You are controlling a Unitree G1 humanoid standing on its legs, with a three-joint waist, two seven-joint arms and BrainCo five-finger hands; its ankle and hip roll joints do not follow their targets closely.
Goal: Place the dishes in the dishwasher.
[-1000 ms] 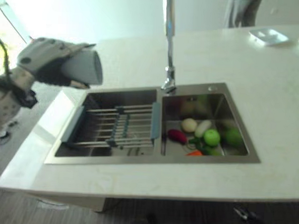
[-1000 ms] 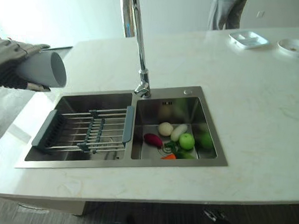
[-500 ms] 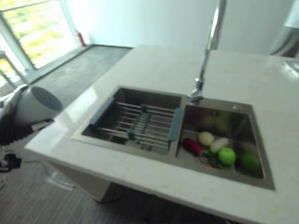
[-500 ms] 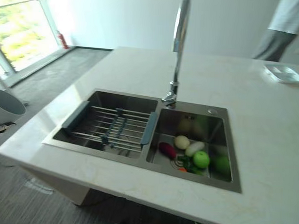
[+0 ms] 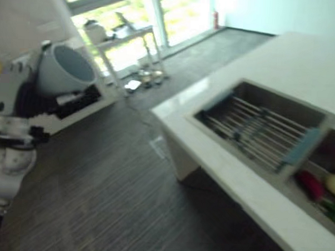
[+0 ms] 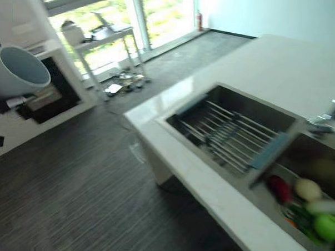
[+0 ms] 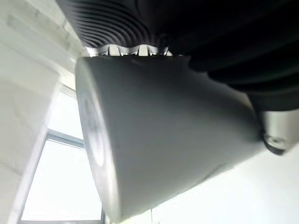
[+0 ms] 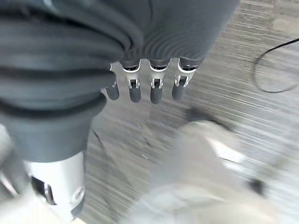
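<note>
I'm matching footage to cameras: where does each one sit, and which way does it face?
Left eye: head camera, looks down at counter, sink and floor; left hand holds the cup.
Right eye: same head, beside it; shares the sink, rack, vegetables, cup.
Left wrist: looks along the hand at the gripped cup, window behind.
Right wrist: looks down past the right hand at floor.

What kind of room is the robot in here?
Most likely a home-style kitchen: a pale counter holds a steel double sink with a drying rack and vegetables, and the left hand is carrying a grey cup.
</note>
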